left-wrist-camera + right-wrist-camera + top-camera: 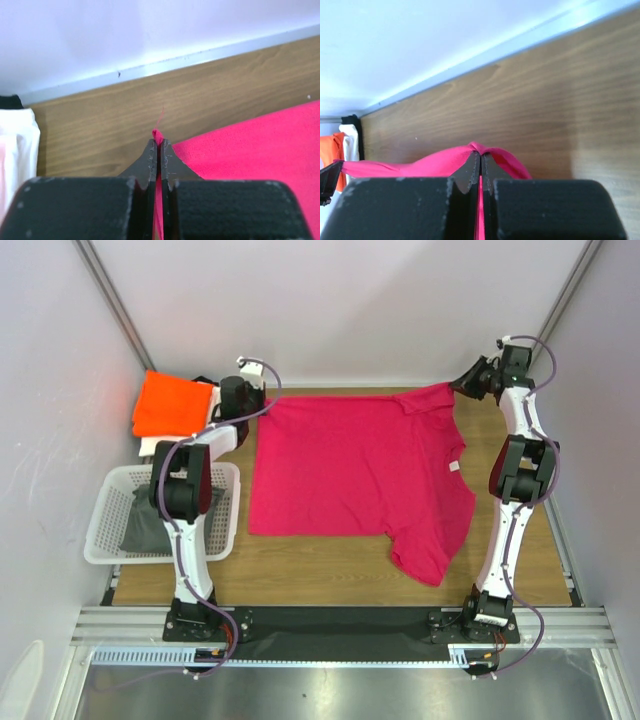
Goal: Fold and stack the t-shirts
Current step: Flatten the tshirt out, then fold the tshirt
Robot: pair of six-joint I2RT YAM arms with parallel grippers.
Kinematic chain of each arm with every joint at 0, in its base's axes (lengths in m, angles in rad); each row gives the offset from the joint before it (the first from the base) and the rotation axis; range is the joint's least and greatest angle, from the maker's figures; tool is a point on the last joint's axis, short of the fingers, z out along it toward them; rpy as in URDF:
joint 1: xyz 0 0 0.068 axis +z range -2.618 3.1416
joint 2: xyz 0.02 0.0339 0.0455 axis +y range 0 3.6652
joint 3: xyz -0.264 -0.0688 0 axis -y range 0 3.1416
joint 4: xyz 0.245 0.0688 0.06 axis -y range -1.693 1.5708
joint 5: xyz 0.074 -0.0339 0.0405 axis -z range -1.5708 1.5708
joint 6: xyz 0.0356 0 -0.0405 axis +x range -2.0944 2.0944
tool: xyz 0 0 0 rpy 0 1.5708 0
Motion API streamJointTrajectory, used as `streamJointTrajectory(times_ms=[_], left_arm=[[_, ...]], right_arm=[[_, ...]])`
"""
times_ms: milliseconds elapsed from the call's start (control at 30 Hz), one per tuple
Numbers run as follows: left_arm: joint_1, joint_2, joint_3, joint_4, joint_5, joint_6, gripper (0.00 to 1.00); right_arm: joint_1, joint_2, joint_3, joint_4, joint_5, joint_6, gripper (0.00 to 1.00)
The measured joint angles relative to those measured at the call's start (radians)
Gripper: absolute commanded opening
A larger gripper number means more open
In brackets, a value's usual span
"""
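My left tool (159,146) and right tool (480,159) were each pinched tight on a far corner of the soft magenta-pink cloth t-shirt (350,465).

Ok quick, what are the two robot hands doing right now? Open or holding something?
Left gripper: shut, pinching the far left corner of the pink t-shirt.
Right gripper: shut, pinching the same shirt at its far right end.

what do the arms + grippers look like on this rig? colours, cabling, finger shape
Both sides look alike. Left arm and right arm: white links with black joint housings. A pale purple cable loops out near each wrist and runs down to the base. Left gripper and right gripper: black blocky bodies, black fingers tapering to points, scuffed along the inner edges.
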Motion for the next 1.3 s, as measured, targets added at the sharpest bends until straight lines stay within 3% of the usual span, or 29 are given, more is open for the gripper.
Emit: streamJointTrajectory(times_ms=[300, 633, 1100, 1300], left_arm=[[-0.003, 0.011, 0.025, -0.025, -0.001, 0.027, 0.0], [-0.003, -0.026, -0.018, -0.092, 0.004, 0.106, 0.0], [-0.003, -0.217, -0.17, -0.171, 0.007, 0.174, 0.0], [-0.003, -0.242, -0.226, -0.208, 0.023, 0.194, 0.0]], right_arm=[[-0.005, -0.003, -0.008, -0.017, -0.019, 0.005, 0.0], [-0.011, -0.179, -0.273, -0.109, -0.035, 0.002, 0.0], [-0.014, -0.48, -0.575, -0.21, -0.08, 0.04, 0.0], [-0.014, -0.525, -0.729, -0.276, -0.048, 0.02, 0.0]])
